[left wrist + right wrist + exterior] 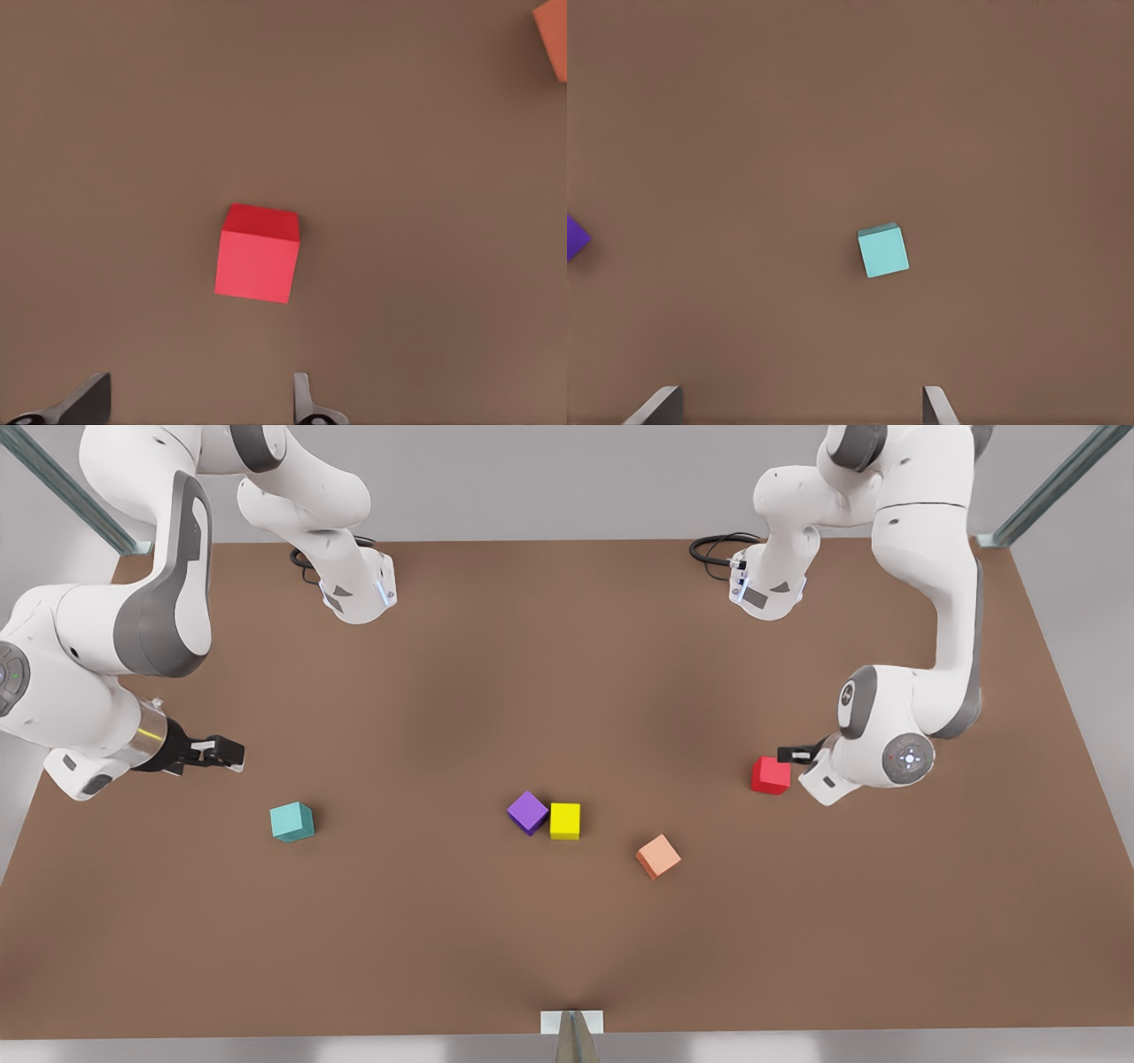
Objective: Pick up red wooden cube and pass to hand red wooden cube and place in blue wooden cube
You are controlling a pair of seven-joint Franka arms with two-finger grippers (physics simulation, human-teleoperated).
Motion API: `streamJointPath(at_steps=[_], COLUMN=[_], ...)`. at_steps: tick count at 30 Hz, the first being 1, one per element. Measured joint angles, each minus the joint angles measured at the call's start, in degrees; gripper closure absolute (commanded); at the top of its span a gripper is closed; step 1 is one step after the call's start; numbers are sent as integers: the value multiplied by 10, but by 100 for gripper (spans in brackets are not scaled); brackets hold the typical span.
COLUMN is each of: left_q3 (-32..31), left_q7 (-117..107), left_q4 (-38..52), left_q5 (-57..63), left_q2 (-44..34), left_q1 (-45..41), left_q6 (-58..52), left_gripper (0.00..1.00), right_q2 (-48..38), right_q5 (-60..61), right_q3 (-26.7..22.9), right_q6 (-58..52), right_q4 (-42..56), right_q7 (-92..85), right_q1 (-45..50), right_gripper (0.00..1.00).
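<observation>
Left gripper [791, 755]: slim black parallel type, on the arm at the front view's right, forearm dropping from a raised elbow to a wrist low over the table; it sits just beside the red wooden cube [771, 775]. In the left wrist view its fingers [306, 403] stand apart, with the red wooden cube [257, 255] on the table ahead of them, ungripped.

Hand [221, 754]: black linkage gripper on the arm at the front view's left, wrist angled down toward the table, above and near the blue wooden cube [292, 821]. Right wrist view: fingertips [937, 407] spread wide, nothing between them.

Table [567, 646]: brown, matte, with grey wall behind and metal struts at the far corners.

Cubes, five, one of each colour:
- red, near the edge at the front view's right;
- blue (teal), toward the opposite edge;
- purple cube [528, 812] and yellow cube [565, 820], touching, mid-table;
- salmon-orange cube [658, 856], between the yellow and the red, nearer the front edge.
</observation>
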Motion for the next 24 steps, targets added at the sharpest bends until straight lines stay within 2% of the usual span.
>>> streamJointPath(at_steps=[4,8,16,24], left_q3=[-4,-17,-19,-19], left_q7=[4,15,51,78], left_q4=[-46,-73,-101,-102], left_q5=[1,0,-2,-3], left_q2=[17,27,49,102], left_q1=[0,-1,0,4], left_q6=[106,163,210,246], left_gripper=[0,0,0,0], right_q2=[1,0,0,0], right_q5=[0,0,0,0], right_q3=[0,0,0,0], right_q6=[1,1,1,1], right_q4=[-1,-3,-4,-5], right_q7=[-1,-2,-4,-5], right_q1=[0,1,1,1], right_gripper=[0,0,0,0])
